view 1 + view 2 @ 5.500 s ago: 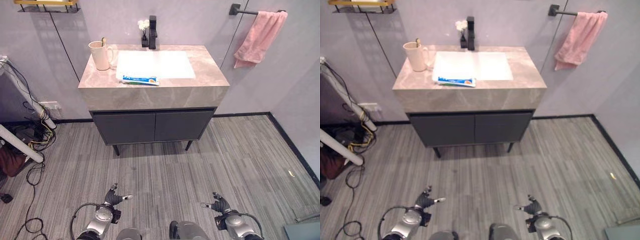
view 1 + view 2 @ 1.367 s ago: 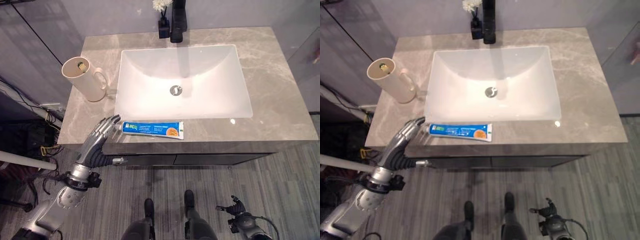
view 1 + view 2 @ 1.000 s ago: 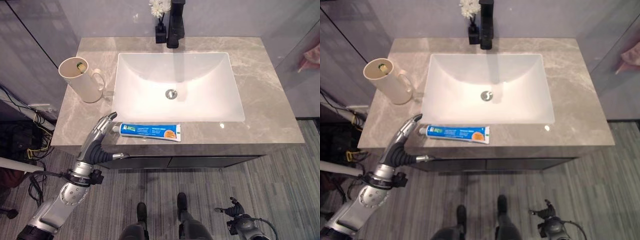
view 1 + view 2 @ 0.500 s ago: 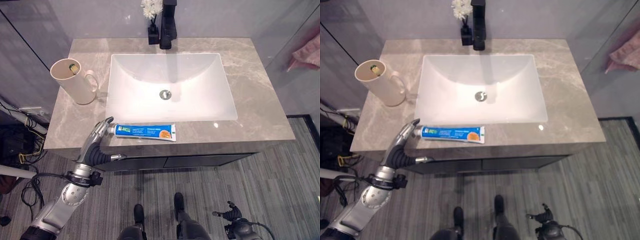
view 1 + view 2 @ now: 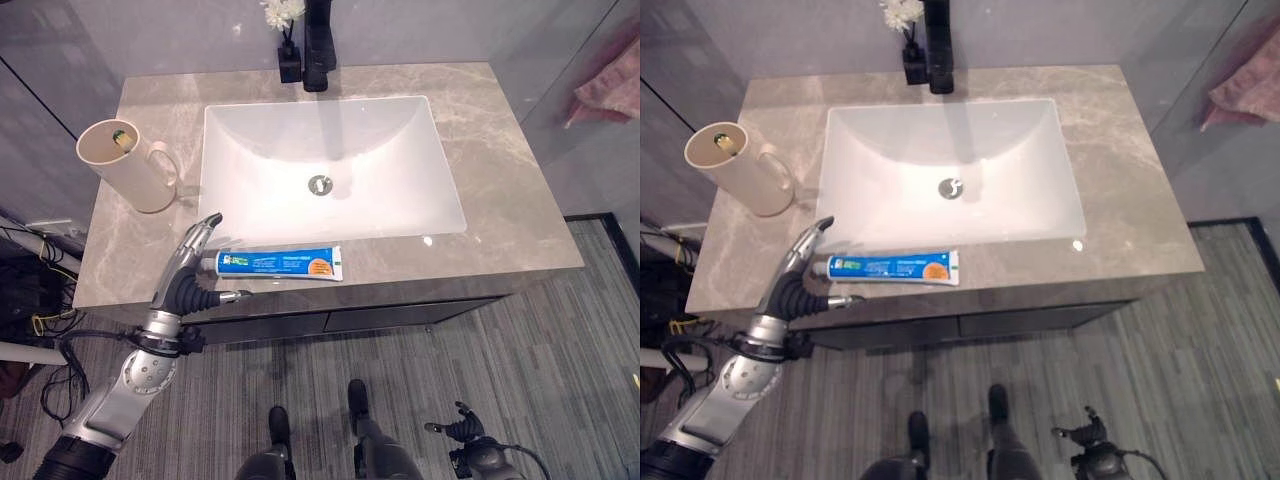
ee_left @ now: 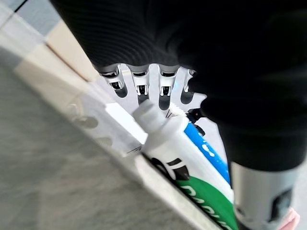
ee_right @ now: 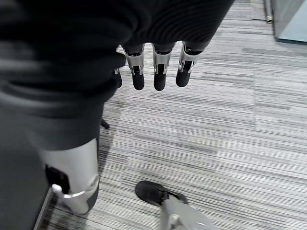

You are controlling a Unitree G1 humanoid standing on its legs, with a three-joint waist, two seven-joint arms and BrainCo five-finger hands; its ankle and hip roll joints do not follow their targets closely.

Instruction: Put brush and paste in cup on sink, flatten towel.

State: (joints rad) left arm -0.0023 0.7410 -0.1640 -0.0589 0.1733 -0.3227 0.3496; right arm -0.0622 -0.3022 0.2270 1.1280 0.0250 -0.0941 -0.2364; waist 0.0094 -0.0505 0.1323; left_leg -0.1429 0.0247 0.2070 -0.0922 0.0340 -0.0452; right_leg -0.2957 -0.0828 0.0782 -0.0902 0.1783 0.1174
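Your left hand [image 5: 192, 268] is wide open, fingers straight, holding nothing, right at the toothpaste [image 5: 280, 263] cap. Close carelessly and you could nudge it off the counter [image 5: 500, 150] edge; right hand [image 7: 156, 67] hangs relaxed

You've got the left arm [image 5: 135, 385] in silver-grey, rounded at the joint, and the left hand [image 5: 185, 285] under its dark ribbed cover, silver fingers [image 6: 139, 86] tipped dark. Your right hand [image 7: 159, 72] matches: black ribbing, silver dark-capped fingers, plus a silver-grey wrist section [image 7: 72, 177] with a small black inset.
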